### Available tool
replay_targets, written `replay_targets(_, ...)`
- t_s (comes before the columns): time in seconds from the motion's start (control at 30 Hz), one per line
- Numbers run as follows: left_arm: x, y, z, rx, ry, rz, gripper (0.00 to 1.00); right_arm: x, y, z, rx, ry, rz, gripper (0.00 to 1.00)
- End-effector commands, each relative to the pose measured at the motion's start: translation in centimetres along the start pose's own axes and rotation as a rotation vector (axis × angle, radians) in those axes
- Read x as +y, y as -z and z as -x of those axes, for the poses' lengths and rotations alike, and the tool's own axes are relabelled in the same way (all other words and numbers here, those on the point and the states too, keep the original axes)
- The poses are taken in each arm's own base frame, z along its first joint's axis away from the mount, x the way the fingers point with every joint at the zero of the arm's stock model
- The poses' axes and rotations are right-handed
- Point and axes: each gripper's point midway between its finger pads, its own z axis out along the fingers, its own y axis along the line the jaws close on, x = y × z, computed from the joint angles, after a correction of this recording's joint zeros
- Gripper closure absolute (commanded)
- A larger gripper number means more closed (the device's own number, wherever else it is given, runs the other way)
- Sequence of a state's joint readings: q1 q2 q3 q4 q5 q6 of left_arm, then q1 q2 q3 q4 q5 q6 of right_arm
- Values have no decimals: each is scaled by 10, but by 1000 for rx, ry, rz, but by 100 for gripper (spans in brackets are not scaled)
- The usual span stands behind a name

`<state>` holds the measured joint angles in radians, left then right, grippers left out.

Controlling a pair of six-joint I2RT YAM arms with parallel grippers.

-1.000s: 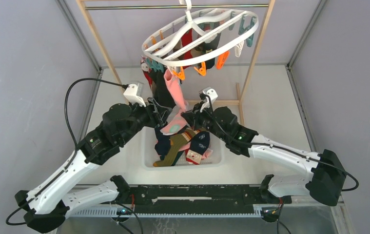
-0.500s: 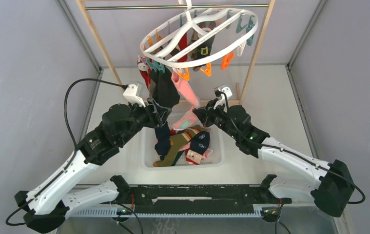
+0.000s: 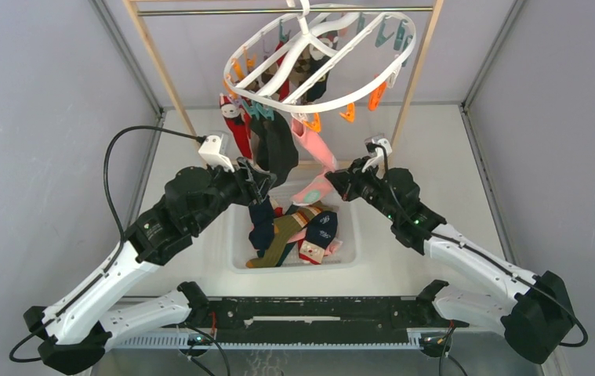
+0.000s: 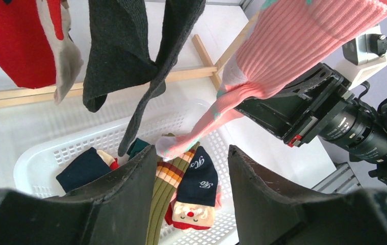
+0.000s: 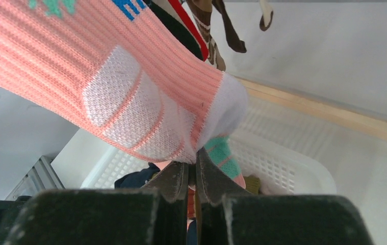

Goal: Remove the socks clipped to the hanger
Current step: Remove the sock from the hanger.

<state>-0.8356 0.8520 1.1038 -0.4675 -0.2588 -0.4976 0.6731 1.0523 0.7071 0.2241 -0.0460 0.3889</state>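
Overhead camera looks down; close wrist cameras share the basket

Hanger: 1
Wooden rack: 1
Mesh basket: 1
Grippers: 2, left gripper and right gripper
Salmon pink sock: 1
Red sock: 1
Socks in basket: at least 4, total cannot be told
Socks at far side of hanger: count cannot be told

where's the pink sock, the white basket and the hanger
pink sock (image 4: 303,41), left wrist view, on its ribbed leg
white basket (image 4: 74,148), left wrist view, on its mesh side wall
hanger (image 3: 411,43), top external view, on the right end of its white ring
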Motion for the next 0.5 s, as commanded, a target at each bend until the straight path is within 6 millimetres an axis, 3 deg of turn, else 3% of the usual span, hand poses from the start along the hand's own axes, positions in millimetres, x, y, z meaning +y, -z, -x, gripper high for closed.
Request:
replay_targets(0.0, -17, 8, 36, -91, 21, -47, 42, 2, 7, 17, -53, -37, 36, 92)
replay_targets(0.47, -35, 4, 52, -123, 35, -93, 42, -24, 16, 23, -67, -73, 13, 92)
